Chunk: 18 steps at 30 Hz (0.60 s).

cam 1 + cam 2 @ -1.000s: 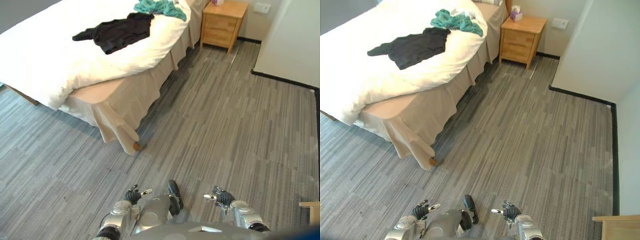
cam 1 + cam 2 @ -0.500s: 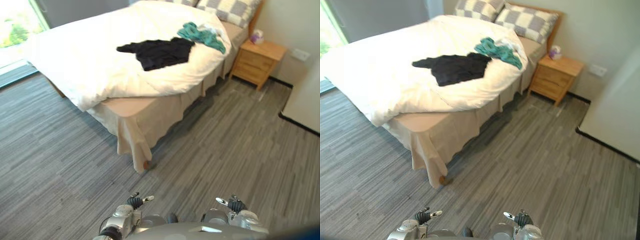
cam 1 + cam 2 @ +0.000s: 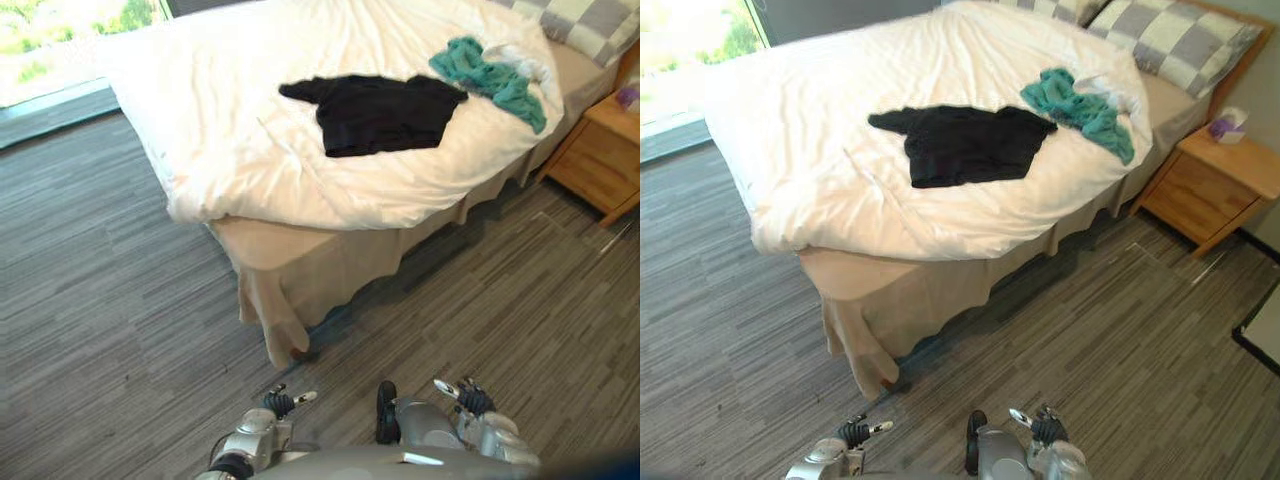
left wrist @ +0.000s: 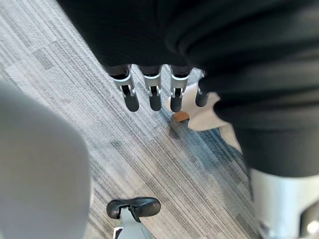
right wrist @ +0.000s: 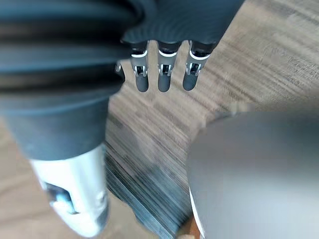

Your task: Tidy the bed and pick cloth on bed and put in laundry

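Both hands hang low over the grey striped floor, and neither holds anything. The left hand is open: in its wrist view the fingers point straight down at the floorboards, with the thumb apart from them. The right hand is open too, with its fingers straight and loose above the floor.

The bed stands well ahead of both hands. Its near corner is closest to the left hand, where a small brown bed leg shows under the beige bed skirt. A white duvet covers the top, rumpled, and droops over the near edge.

A black garment lies spread flat on the duvet, far in front of the hands and well out of reach of both. A teal cloth is bunched up just beyond it, farther off on the right hand's side, its near end just beside the garment's corner. Checked pillows sit at the head of the bed behind the teal cloth.

A wooden nightstand stands beside the bed, ahead of the right hand and off to its outer side, with a tissue box on top.
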Motion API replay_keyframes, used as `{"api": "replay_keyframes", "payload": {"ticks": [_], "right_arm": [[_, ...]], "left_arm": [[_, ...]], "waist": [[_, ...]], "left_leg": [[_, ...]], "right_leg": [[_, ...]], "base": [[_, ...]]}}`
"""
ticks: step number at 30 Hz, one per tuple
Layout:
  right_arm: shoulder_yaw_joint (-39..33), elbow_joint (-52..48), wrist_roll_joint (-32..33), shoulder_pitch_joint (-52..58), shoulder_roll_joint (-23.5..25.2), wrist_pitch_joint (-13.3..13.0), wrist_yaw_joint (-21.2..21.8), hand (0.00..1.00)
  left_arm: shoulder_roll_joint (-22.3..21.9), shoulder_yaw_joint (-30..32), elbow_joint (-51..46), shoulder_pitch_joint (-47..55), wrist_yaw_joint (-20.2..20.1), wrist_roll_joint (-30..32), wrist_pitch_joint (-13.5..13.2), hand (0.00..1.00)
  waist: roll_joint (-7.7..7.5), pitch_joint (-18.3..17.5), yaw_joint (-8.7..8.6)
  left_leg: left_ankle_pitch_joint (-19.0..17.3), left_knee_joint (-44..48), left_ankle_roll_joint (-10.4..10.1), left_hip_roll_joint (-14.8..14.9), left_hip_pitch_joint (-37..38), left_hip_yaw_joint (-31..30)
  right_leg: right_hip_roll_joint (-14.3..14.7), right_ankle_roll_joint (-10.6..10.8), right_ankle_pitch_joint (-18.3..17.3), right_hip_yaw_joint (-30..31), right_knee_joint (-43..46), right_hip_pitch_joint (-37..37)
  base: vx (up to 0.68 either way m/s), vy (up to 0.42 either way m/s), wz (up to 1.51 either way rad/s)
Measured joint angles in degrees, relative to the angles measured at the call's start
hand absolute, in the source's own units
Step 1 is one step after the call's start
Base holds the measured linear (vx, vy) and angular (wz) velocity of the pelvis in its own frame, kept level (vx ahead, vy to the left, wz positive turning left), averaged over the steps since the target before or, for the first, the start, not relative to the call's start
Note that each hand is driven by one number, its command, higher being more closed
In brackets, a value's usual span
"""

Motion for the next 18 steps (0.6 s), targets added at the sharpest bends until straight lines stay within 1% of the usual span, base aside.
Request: {"api": "replay_keyframes", "payload": {"ticks": [1,2,3,4,5,6,7,8,9,10,11,12,13,14,16,17,18], "right_arm": [[0.45,0.02,-1.76,-0.01,-0.09,0.04,0.56,0.0],[0.75,0.77,-2.42,-0.02,-0.16,0.05,1.0,0.0],[0.78,1.17,-3.06,-0.01,-0.47,0.1,1.04,0.0],[0.95,1.61,-5.09,0.1,-1.1,0.31,1.06,0.0],[1.07,2.13,-7.15,0.13,-1.92,0.64,1.12,0.0],[1.06,2.23,-8.11,0.18,-2.25,0.72,1.11,0.0],[0.97,2.27,-9.33,0.35,-2.82,0.84,1.1,0.0],[0.9,2.1,-9.48,0.47,-3.1,0.77,0.96,0.0],[0.85,2.08,-9.44,0.56,-3.19,0.64,0.89,0.0],[0.76,2.18,-9.31,0.87,-3.34,0.51,0.62,0.0],[0.77,2.08,-9.02,1.77,-3.31,0.45,0.2,0.0],[0.81,2.1,-8.59,2.23,-3.31,0.46,-0.05,0.0],[0.9,2.16,-8.3,2.57,-3.09,0.52,-0.42,0.0],[0.92,2.15,-8.02,2.57,-2.59,0.52,-0.79,0.0],[0.98,2.18,-6.97,2.67,-2.42,0.55,-1.47,0.0],[0.99,2.18,-6.33,2.72,-2.38,0.55,-1.52,0.0],[0.98,2.19,-5.63,2.84,-2.1,0.56,-1.65,0.0]], "left_arm": [[-0.15,0.01,0.24,-0.32,0.24,-1.46,-1.13,0.0],[-0.3,-0.02,0.26,-0.36,0.65,-2.49,-2.22,0.0],[-0.42,-0.01,0.22,-0.41,1.0,-2.83,-2.66,0.0],[-0.8,-0.03,-0.13,-0.3,1.29,-3.01,-3.0,0.0],[-1.26,-0.08,-0.74,-0.22,1.25,-2.99,-3.06,0.0],[-1.55,-0.1,-1.01,-0.09,1.24,-2.99,-3.08,0.0],[-2.26,-0.38,-1.23,0.11,1.22,-3.03,-3.1,0.0],[-2.54,-1.24,-1.21,0.1,1.18,-2.99,-3.04,0.0],[-2.57,-1.56,-1.21,0.06,1.17,-3.01,-3.02,0.0],[-2.44,-2.48,-1.21,-0.08,1.19,-3.12,-2.91,0.0],[-2.33,-2.59,-1.21,0.04,1.17,-3.36,-2.85,0.0],[-2.16,-2.59,-1.22,0.18,1.17,-3.71,-2.78,0.0],[-1.49,-2.56,-1.55,0.29,1.16,-4.28,-2.73,0.0],[-0.52,-2.59,-1.5,0.37,1.15,-4.95,-2.4,0.0],[0.08,-2.59,-1.45,0.76,1.12,-5.16,-1.49,0.0],[0.43,-2.55,-1.46,0.99,1.1,-5.17,-1.31,0.0],[1.15,-2.48,-1.43,1.67,1.06,-5.14,-1.14,0.0]], "waist": [[0.04,0.09,-0.8],[-0.02,0.13,-1.09],[-0.03,0.14,-1.08],[0.06,-0.02,-1.06],[0.41,-0.29,-0.89],[0.63,-0.43,-0.92],[1.11,-0.75,-1.06],[1.55,-0.86,-1.56],[1.58,-0.88,-2.04],[1.64,-0.97,-2.68],[0.98,-1.23,-2.72],[0.29,-1.25,-2.58],[-0.79,-1.5,-2.02],[-1.29,-1.74,-1.56],[-1.82,-2.01,-1.6],[-1.84,-2.01,-1.56],[-2.17,-2.24,-1.4]], "left_leg": [[1.18,6.43,-0.08,1.21,-2.98,0.22],[-0.11,12.13,0.27,3.11,-5.24,2.08],[-0.71,14.15,0.11,4.0,-5.82,2.91],[-1.57,15.6,-0.06,5.39,-6.71,4.1],[-2.11,13.46,-0.9,6.08,-7.51,5.54],[-2.18,11.46,-1.04,6.35,-7.94,6.62],[-1.95,6.14,-1.11,6.45,-8.77,8.7],[0.29,0.41,-1.1,6.53,-9.12,11.45],[2.18,-2.14,-1.04,6.62,-9.29,12.77],[3.62,-5.15,-0.58,6.15,-9.12,14.65],[4.36,-7.78,-0.09,4.61,-7.7,14.04],[4.86,-8.94,-0.01,3.83,-7.19,13.7],[5.63,-10.28,0.18,2.56,-6.54,12.39],[6.22,-10.88,0.15,1.81,-6.56,11.59],[6.56,-11.63,0.2,1.09,-6.03,10.75],[6.56,-12.02,0.2,0.98,-5.57,10.58],[6.85,-12.7,-0.09,0.61,-5.01,9.75]], "right_leg": [[0.08,-0.23,-0.21,-1.09,-2.75,2.5],[0.28,-0.29,-0.15,-2.38,-5.74,6.24],[0.29,-0.29,-0.14,-3.14,-7.09,7.97],[0.28,-0.29,-0.14,-4.55,-9.24,11.04],[0.15,-0.29,-0.15,-5.91,-10.69,12.91],[0.02,-0.29,-0.15,-6.77,-11.33,13.34],[-0.41,-0.25,-0.17,-8.76,-11.73,13.65],[-1.25,0.64,-0.7,-10.98,-11.41,14.11],[-1.74,1.36,-1.29,-12.09,-10.9,14.34],[-3.21,2.75,-2.96,-14.44,-8.72,14.84],[-5.05,3.89,-4.46,-16.43,-6.27,15.13],[-5.91,4.36,-5.06,-16.98,-5.28,15.13],[-7.3,4.98,-5.73,-17.88,-3.89,15.24],[-8.36,5.17,-5.84,-18.46,-2.76,15.25],[-9.36,5.18,-5.84,-19.43,-1.37,15.7],[-9.56,5.18,-5.84,-19.71,-0.88,16.13],[-10.15,5.21,-5.85,-19.91,0.33,16.54]], "base": [[0.29,-0.165,0.58],[0.37,-0.195,0.64],[0.32,-0.158,0.61],[0.3,-0.131,0.51],[0.23,-0.06,0.49],[0.16,-0.001,0.45],[0.19,0.055,0.56],[0.13,0.079,0.67],[0.14,0.11,0.97],[0.11,0.149,1.16],[0.12,0.166,1.11],[0.15,0.178,0.9],[0.14,0.135,0.7],[0.12,0.115,0.66],[0.1,0.088,0.45],[0.1,0.07,0.4],[0.07,0.023,0.41]]}}
